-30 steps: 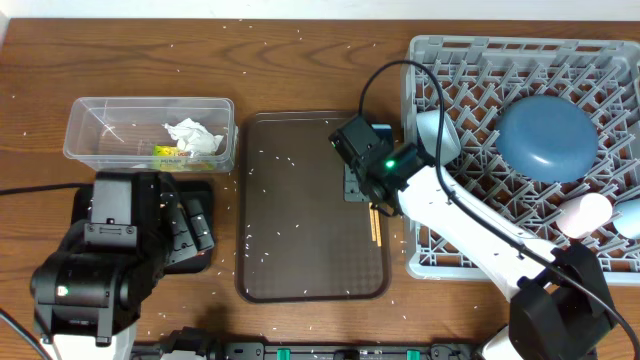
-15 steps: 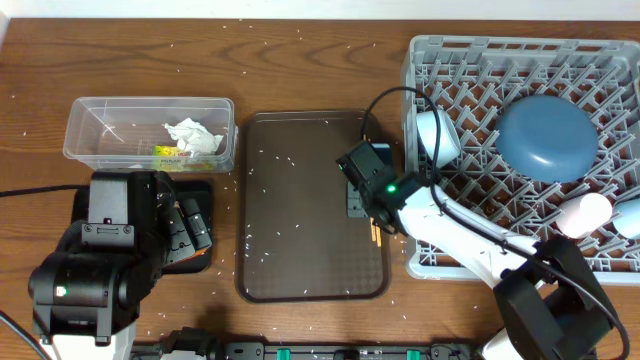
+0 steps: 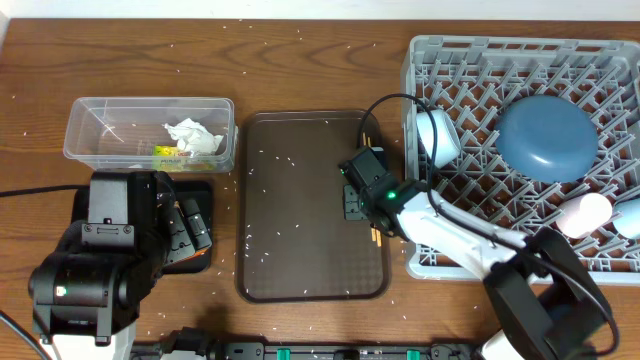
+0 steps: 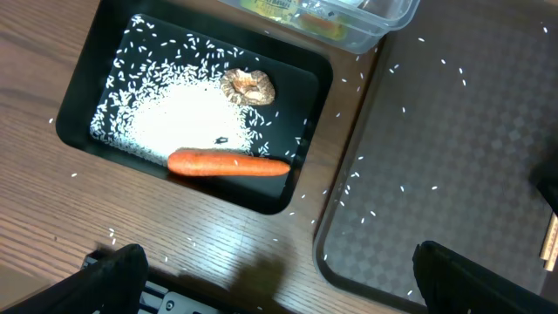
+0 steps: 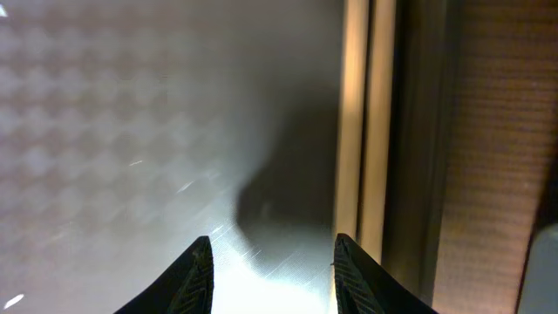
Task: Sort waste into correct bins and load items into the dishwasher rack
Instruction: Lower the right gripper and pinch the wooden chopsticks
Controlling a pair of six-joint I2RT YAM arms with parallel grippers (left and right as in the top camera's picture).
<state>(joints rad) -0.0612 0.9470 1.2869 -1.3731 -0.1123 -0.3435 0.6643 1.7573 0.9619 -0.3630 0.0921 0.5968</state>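
- Wooden table is carrying a brown tray.
- Right claw is hanging low over that tray, fingers apart and gripping nothing, with chopsticks lying just beside one finger.
- Left claw is gaping wide above a black tray holding a carrot and rice.
- Blue bowl is sitting in the rack.

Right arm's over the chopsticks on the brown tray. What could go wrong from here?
1. The chopsticks lie flat, tight against the tray rim; the rim may block a finger from getting round them.
2. In the wrist view the open right gripper sits left of them, so closing there could miss or catch only one.
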